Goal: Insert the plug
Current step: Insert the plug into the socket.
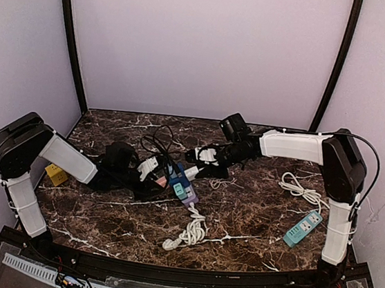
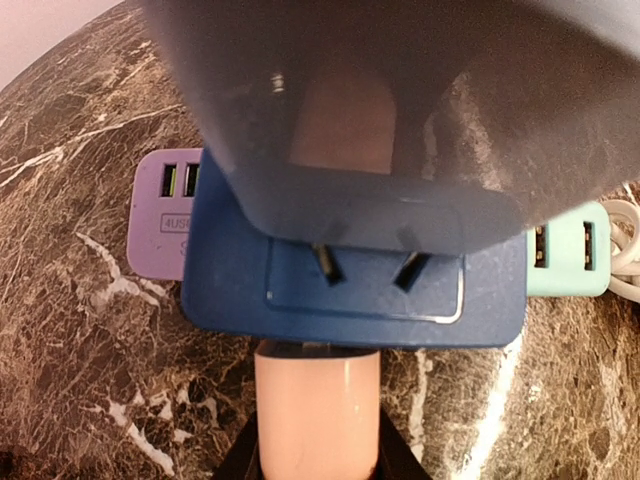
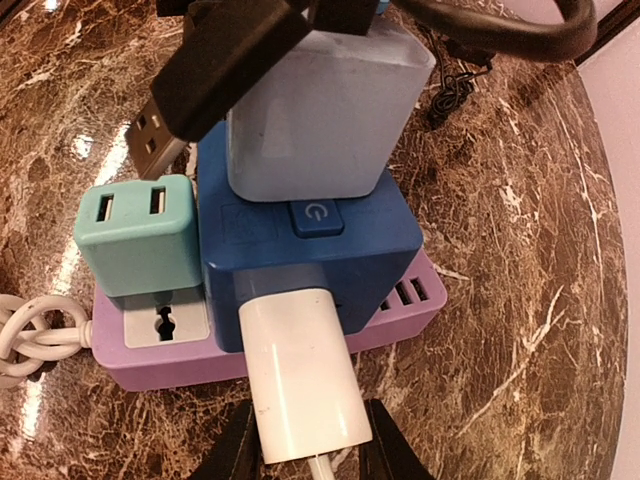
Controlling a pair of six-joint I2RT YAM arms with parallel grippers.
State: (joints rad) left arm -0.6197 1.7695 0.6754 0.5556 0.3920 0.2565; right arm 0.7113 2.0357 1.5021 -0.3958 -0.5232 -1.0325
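Observation:
A blue cube adapter (image 1: 177, 177) sits on a purple power strip (image 3: 170, 365) in the middle of the table. My right gripper (image 3: 310, 450) is shut on a white plug (image 3: 300, 380) whose front end is seated in the cube's (image 3: 370, 230) near side. My left gripper (image 2: 315, 455) is shut on a pinkish plug (image 2: 315, 400) pressed against the cube's (image 2: 350, 300) opposite side. A free two-slot socket (image 2: 365, 268) faces the left wrist camera. A grey-white charger (image 3: 310, 110) with a black USB cable sits on top of the cube. The two grippers meet at the cube from left (image 1: 155, 174) and right (image 1: 194, 161).
A teal adapter (image 3: 135, 235) is plugged into the strip beside the cube. The strip's white cord lies coiled (image 1: 189, 232) in front. A teal power strip (image 1: 303, 228) and its white cord (image 1: 299, 187) lie at the right. A yellow block (image 1: 55, 173) lies at the left. Black cables (image 1: 158, 140) lie behind.

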